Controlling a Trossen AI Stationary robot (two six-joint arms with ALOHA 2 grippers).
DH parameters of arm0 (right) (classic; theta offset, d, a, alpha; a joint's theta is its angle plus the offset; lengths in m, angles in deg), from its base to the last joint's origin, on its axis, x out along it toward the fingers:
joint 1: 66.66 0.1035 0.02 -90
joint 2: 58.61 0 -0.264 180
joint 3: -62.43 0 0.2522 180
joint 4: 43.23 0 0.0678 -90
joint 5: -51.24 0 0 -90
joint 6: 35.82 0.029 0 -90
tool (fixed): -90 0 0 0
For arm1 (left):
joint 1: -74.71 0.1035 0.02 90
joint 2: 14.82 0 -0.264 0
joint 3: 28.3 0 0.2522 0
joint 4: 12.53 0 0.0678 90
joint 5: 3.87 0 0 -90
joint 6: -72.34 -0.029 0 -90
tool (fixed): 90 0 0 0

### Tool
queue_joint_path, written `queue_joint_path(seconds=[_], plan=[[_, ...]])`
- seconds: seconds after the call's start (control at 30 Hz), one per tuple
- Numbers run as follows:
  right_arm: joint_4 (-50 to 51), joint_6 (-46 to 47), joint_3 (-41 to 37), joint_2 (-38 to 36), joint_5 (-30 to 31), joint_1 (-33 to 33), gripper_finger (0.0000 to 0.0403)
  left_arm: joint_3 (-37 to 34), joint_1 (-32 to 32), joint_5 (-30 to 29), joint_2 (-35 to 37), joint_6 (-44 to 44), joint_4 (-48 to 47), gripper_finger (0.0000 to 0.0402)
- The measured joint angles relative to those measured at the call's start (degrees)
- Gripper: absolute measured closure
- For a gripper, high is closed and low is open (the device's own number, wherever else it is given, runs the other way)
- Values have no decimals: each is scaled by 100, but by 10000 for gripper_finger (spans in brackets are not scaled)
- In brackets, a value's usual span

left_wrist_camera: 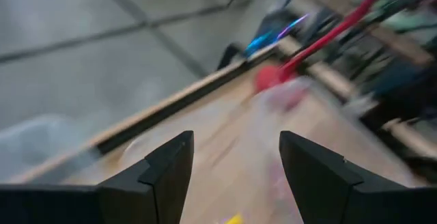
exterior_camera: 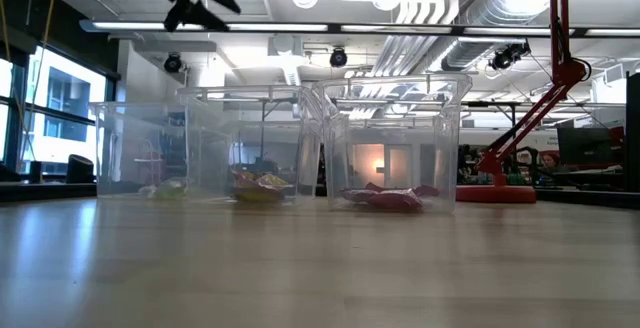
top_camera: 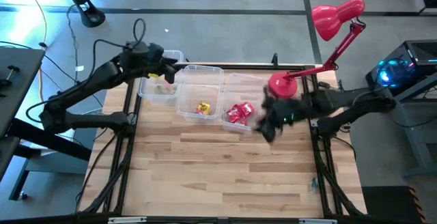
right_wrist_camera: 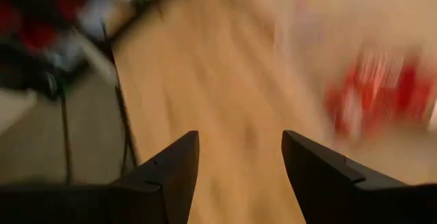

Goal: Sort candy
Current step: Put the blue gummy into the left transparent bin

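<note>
Three clear bins (top_camera: 200, 87) stand side by side along the far edge of the wooden table (top_camera: 218, 169), each holding candy. In the left bin (top_camera: 158, 87) lie small green and pale pieces (top_camera: 161, 85); in the low view they show as a low heap on its floor. Above that bin hangs the left gripper (top_camera: 171, 70), fingers spread apart with nothing between them — its wrist view shows blurred table and bin past the two dark tips. The middle bin holds a yellow packet (top_camera: 203, 108) near its front wall. The right bin (top_camera: 240, 104) holds red packets (top_camera: 238, 113), bunched at its front. Just beside that bin, over bare wood, sits the right gripper (top_camera: 266, 125), its fingers also parted and empty; its wrist view catches the red packets as a smear off to one side. A red desk lamp (top_camera: 328, 26) has its base (top_camera: 282, 85) at the table's far right corner, close behind the right arm — the shade leans out beyond the table's edge.
</note>
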Motion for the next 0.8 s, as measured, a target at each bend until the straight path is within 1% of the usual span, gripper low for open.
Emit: queue_joint_path(seconds=[0.1, 0.23, 0.3, 0.37, 0.47, 0.53, 0.63, 0.7, 0.73, 0.8], plan=[[1053, 1373, 0, 210, -111, 877, 198, 2, -143, 163, 99, 118, 326, 190], [2420, 3642, -9, 591, -46, 2032, 198, 2, -292, 209, 37, 249, 378, 190], [2863, 4624, -155, 762, -294, 2561, 198, 2, -367, 214, -43, 249, 378, 190], [3041, 5483, -486, 835, -787, 3014, 198, 2, -423, 214, -140, 227, 376, 190], [2723, 6572, -1197, 835, -1682, 3594, 198, 2, -490, 276, -268, 138, 386, 190], [2141, 7005, -1661, 837, -2132, 3862, 198, 2, -511, 363, -350, 103, 395, 190], [876, 7367, -2378, 837, -2794, 4065, 198, 0, -576, 371, -436, 101, 419, 190], [89, 7435, -2789, 840, -3085, 4100, 198, 0, -607, 373, -453, 99, 448, 190], [-156, 7437, -2962, 850, -3202, 4100, 199, 1, -622, 371, -454, 98, 497, 190], [-316, 7414, -3254, 850, -3397, 4087, 199, 0, -639, 373, -454, 98, 570, 190]])
